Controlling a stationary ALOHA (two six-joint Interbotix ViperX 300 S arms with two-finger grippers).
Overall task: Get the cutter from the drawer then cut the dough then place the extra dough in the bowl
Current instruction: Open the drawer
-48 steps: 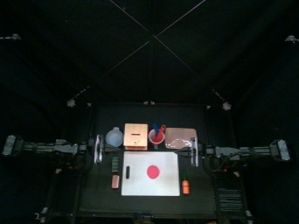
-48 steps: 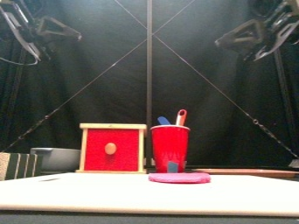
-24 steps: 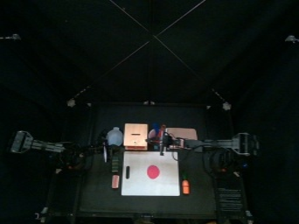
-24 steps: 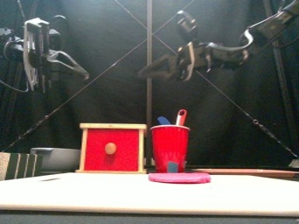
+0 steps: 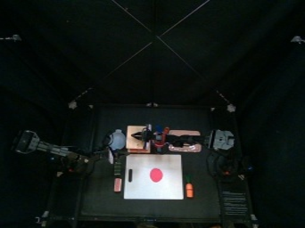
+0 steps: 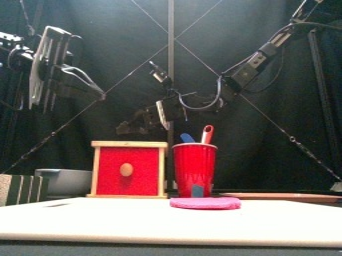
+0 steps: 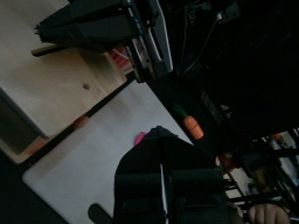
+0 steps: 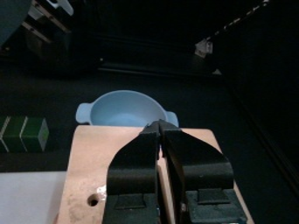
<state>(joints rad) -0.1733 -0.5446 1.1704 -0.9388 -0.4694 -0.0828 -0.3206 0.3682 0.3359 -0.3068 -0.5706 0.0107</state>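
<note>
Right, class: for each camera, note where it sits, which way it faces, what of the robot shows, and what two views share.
Top: high above, looking down on the table; left arm and right arm show.
Front: table height, front edge, looking level at box and cup; both arms overhead.
Left wrist: on the left arm, looking down at the board; left gripper shows.
Right wrist: on the right arm, over the box, facing the bowl; right gripper shows.
Shared: top and right wrist both show box and bowl.
</note>
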